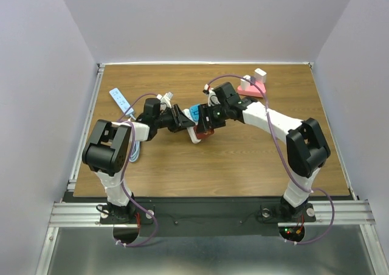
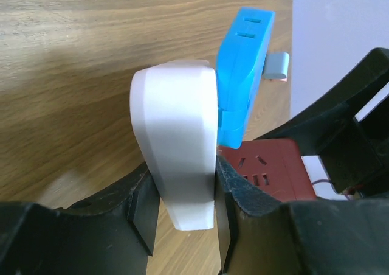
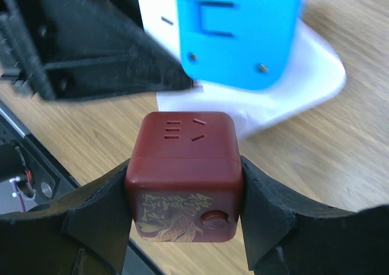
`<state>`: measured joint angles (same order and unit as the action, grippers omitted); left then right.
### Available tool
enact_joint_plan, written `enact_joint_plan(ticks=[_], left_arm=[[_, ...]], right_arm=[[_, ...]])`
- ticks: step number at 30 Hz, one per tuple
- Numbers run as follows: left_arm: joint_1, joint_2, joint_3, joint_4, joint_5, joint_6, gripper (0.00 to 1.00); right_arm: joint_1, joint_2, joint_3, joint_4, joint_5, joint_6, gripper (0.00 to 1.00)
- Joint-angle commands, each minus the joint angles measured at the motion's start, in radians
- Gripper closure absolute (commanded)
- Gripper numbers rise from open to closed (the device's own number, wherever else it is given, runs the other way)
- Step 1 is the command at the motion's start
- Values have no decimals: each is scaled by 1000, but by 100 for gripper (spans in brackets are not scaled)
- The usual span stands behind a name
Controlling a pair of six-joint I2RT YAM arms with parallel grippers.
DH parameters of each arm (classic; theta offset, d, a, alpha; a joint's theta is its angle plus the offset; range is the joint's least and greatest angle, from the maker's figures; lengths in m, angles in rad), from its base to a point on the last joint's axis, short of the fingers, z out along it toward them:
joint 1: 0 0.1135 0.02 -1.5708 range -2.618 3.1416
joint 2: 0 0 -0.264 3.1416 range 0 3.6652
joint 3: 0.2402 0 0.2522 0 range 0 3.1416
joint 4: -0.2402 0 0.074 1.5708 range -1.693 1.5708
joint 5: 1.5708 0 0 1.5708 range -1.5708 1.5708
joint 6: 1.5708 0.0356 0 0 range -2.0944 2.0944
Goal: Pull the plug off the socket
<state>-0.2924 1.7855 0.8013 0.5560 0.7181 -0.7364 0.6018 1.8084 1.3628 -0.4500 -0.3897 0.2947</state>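
Note:
My left gripper point(image 1: 181, 120) point(image 2: 182, 217) is shut on the end of a white power strip point(image 2: 175, 123) point(image 1: 196, 135), held on edge. A bright blue adapter point(image 2: 244, 56) point(image 3: 237, 31) point(image 1: 194, 112) sits plugged in the strip's face. My right gripper point(image 1: 206, 128) point(image 3: 183, 193) is shut on a dark red cube plug point(image 3: 182, 174) point(image 2: 275, 168) with gold print, a round button and socket slots. The cube is right beside the strip, below the blue adapter. I cannot tell whether the two are still joined.
A pink socket block with a white plug point(image 1: 253, 85) stands at the back right of the wooden table point(image 1: 243, 159). A white and blue strip point(image 1: 121, 100) lies at the left, with white cable point(image 1: 164, 98) near it. The left gripper's black body point(image 3: 79, 44) is close to the cube.

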Motion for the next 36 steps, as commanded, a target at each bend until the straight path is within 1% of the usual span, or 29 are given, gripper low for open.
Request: enact_joint_plan(ticks=[1, 5, 9, 12, 13, 15, 16, 18, 19, 22, 25, 27, 28, 30, 36], left_arm=[[91, 22, -37, -119, -279, 158, 100], [98, 25, -48, -120, -286, 167, 100], [104, 28, -51, -119, -282, 173, 100], [107, 26, -45, -119, -273, 172, 100], [107, 23, -45, -119, -267, 170, 100], [108, 17, -42, -116, -255, 167, 100], [108, 5, -39, -116, -241, 167, 100], [108, -26, -37, -108, -224, 164, 100], [108, -38, -37, -102, -215, 163, 100], [108, -84, -30, -88, -178, 149, 100], [108, -113, -14, -85, -161, 138, 100], [110, -126, -5, -87, -140, 131, 100], [108, -129, -4, -87, -134, 127, 100], [108, -143, -7, -87, -120, 124, 100], [108, -176, -25, -103, -118, 135, 100]], right_arm=[[-45, -148, 73, -90, 20, -25, 100], [-50, -274, 48, -105, 46, -29, 100], [-50, -333, 30, -151, 71, -31, 100], [-54, -353, 12, -164, 191, -13, 100], [-59, -351, 10, -168, 272, -5, 99], [-66, -343, 13, -173, 357, 14, 100], [-68, -340, 16, -177, 456, 27, 100], [-73, -325, 25, -190, 546, 38, 100], [-76, -320, 32, -194, 642, 53, 100], [-97, -284, 38, -226, 815, 90, 100], [-177, -256, 19, -239, 844, 142, 100], [-227, -212, -4, -256, 905, 172, 100], [-285, -192, -7, -262, 907, 190, 100], [-347, -126, 1, -274, 907, 202, 100], [-372, -12, 21, -259, 934, 221, 100]])
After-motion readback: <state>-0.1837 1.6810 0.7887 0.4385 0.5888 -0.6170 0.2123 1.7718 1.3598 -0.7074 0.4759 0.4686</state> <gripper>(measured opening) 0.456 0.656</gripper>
